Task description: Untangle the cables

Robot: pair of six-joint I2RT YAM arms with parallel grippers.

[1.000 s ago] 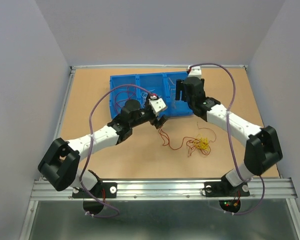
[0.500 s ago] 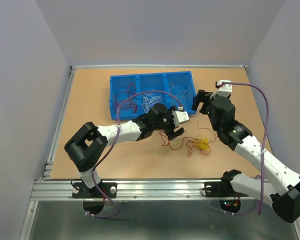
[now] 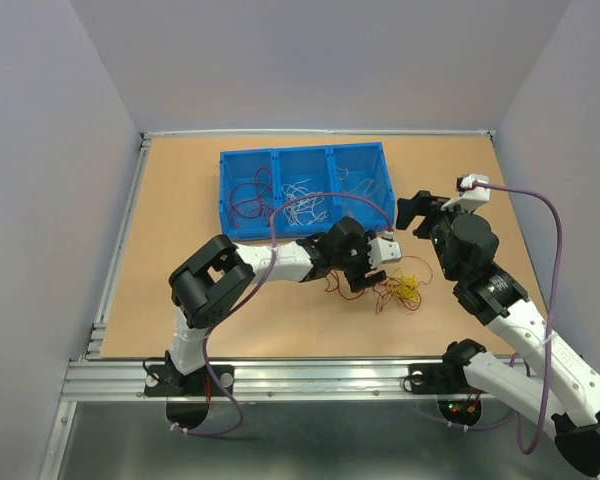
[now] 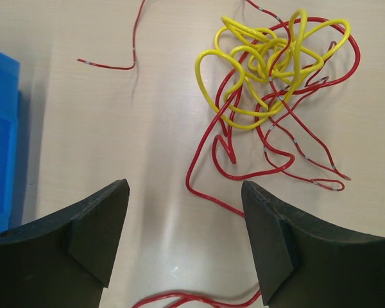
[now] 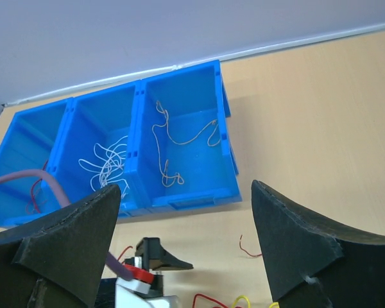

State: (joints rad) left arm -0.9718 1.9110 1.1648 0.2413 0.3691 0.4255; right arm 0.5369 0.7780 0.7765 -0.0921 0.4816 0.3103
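The cables [image 3: 400, 289] lie on the table in front of the bin, a tangle of yellow wire [image 4: 269, 58] knotted with red wire [image 4: 269, 168]. My left gripper [image 3: 367, 270] hovers just left of this tangle, open and holding nothing. In the left wrist view its gripper [image 4: 185, 192] stands over bare table, with a red strand [image 4: 199, 298] crossing low between the fingers [image 4: 96, 231]. My right gripper [image 3: 421, 212] hangs open and empty in the air, right of the bin and behind the tangle. In the right wrist view that gripper [image 5: 186, 192] looks down at the bin.
The blue bin [image 3: 225, 200] has three compartments: red wires [image 3: 248, 192] in the left one, white wires [image 5: 106, 167] in the middle one, a tan wire [image 5: 179, 135] in the right one. A loose red wire [image 4: 119, 63] lies near the bin's corner [image 4: 0, 141]. Grey walls enclose the table.
My left arm has swung right, from the bin's front to just beside the red and yellow tangle. My right arm has drawn back from the bin's right compartment toward the right.
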